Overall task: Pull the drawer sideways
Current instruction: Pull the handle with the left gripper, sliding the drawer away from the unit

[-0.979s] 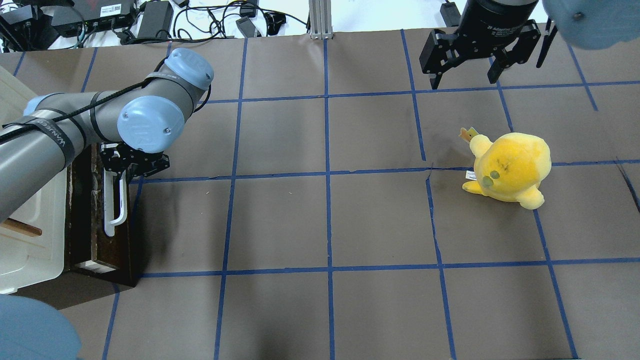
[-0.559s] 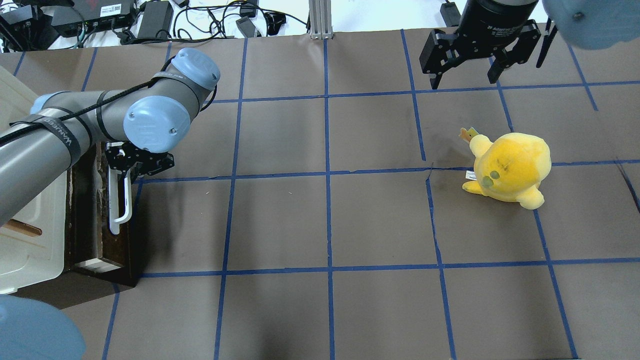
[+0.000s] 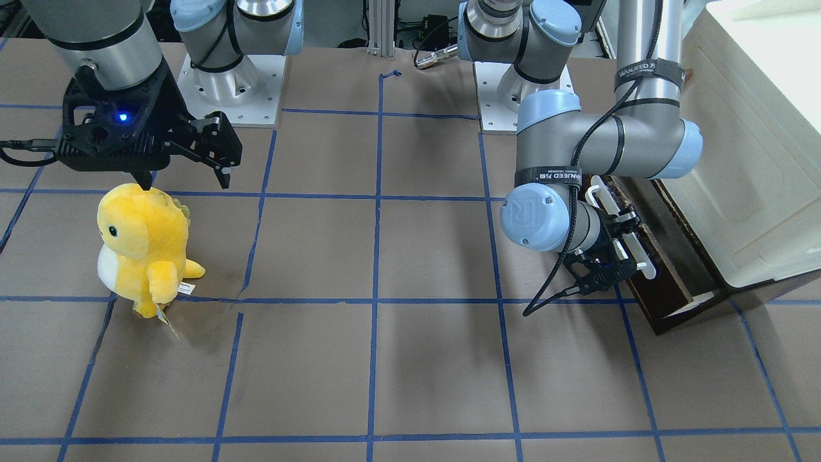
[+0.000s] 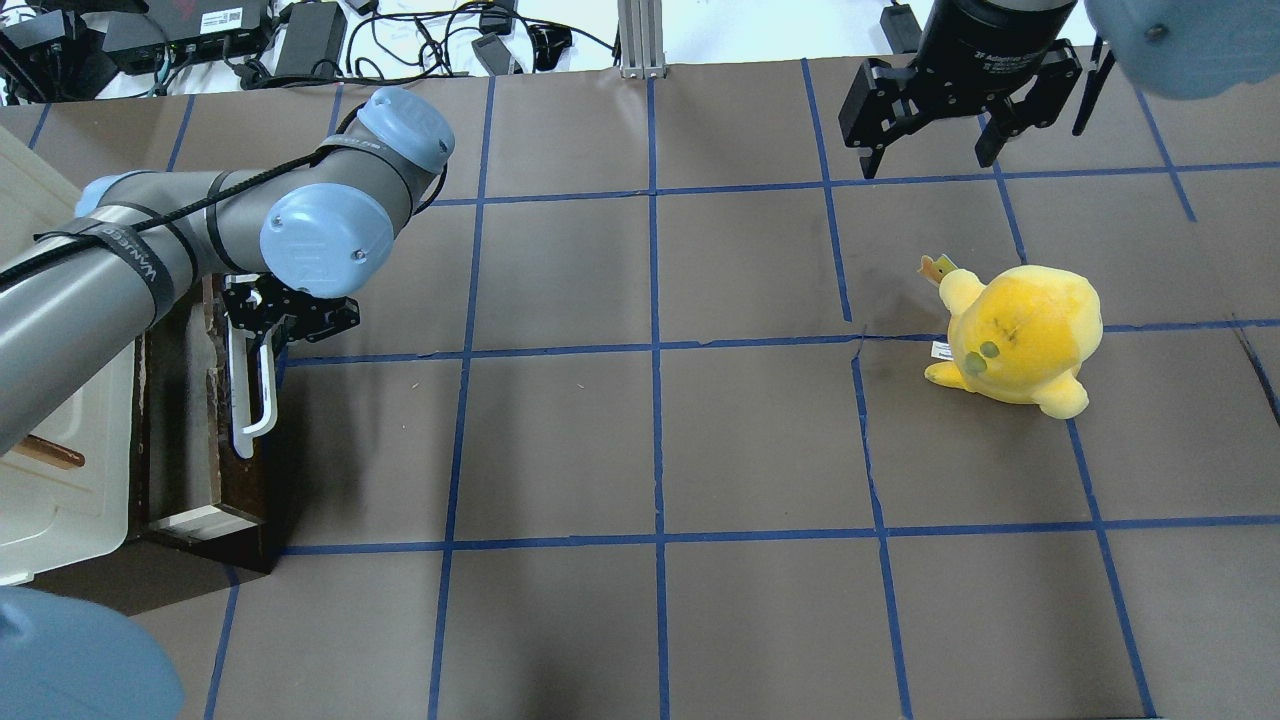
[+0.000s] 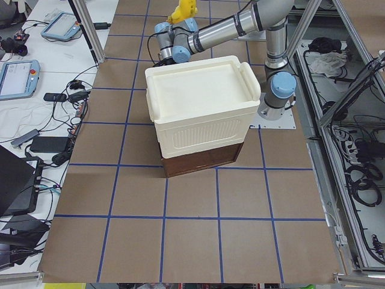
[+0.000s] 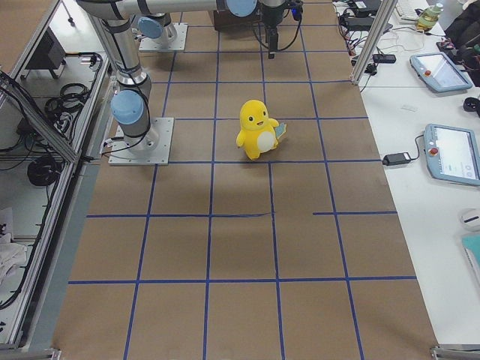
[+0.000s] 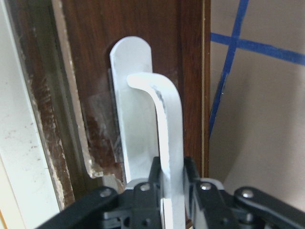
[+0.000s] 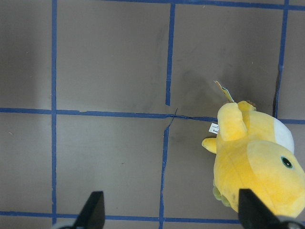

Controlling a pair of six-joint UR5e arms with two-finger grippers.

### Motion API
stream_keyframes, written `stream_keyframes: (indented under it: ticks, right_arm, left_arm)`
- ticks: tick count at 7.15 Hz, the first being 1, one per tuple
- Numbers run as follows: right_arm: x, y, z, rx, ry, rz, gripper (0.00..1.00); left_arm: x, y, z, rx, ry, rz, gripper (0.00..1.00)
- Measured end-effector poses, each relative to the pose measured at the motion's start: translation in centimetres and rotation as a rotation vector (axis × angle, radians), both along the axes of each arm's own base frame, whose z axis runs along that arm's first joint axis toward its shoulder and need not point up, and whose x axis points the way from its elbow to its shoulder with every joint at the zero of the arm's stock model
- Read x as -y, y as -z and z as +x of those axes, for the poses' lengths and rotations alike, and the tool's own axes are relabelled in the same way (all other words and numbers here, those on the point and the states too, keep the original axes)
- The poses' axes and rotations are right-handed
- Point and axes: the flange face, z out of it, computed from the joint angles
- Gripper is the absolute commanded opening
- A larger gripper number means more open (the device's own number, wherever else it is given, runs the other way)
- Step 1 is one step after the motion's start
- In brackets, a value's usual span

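The drawer [image 4: 243, 478] has a dark brown front with a long white bar handle [image 4: 263, 402] and a pale wood end. It stands partly pulled out of the white cabinet [image 4: 55, 510] at the table's left edge. My left gripper [image 4: 272, 322] is shut on the far end of the handle. The left wrist view shows the handle [image 7: 167, 119] pinched between the black fingers [image 7: 155, 175]. In the front-facing view the left gripper [image 3: 614, 251] holds the handle [image 3: 627, 226] on the drawer [image 3: 664, 276]. My right gripper [image 4: 927, 163] hangs open and empty at the far right.
A yellow plush toy [image 4: 1020, 335] stands on the right half of the table, just below the right gripper [image 3: 186, 185] in the front-facing view. Brown paper with a blue tape grid covers the table. Cables and power bricks [image 4: 310, 35] lie beyond the far edge.
My left arm has moved right in the overhead view, still holding the handle. The drawer front has slid out from the cabinet with it. The right arm has not moved.
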Motion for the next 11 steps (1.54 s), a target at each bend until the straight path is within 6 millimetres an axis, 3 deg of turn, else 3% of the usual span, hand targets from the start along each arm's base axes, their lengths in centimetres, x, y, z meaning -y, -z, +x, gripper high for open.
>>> stream_keyframes:
  ticks: [11]
  right_arm:
    - [0.0,0.0,0.0,0.0,0.0,0.0,1.0]
  left_arm:
    - [0.9,-0.1,-2.8,-0.008,0.038,-0.01,0.02]
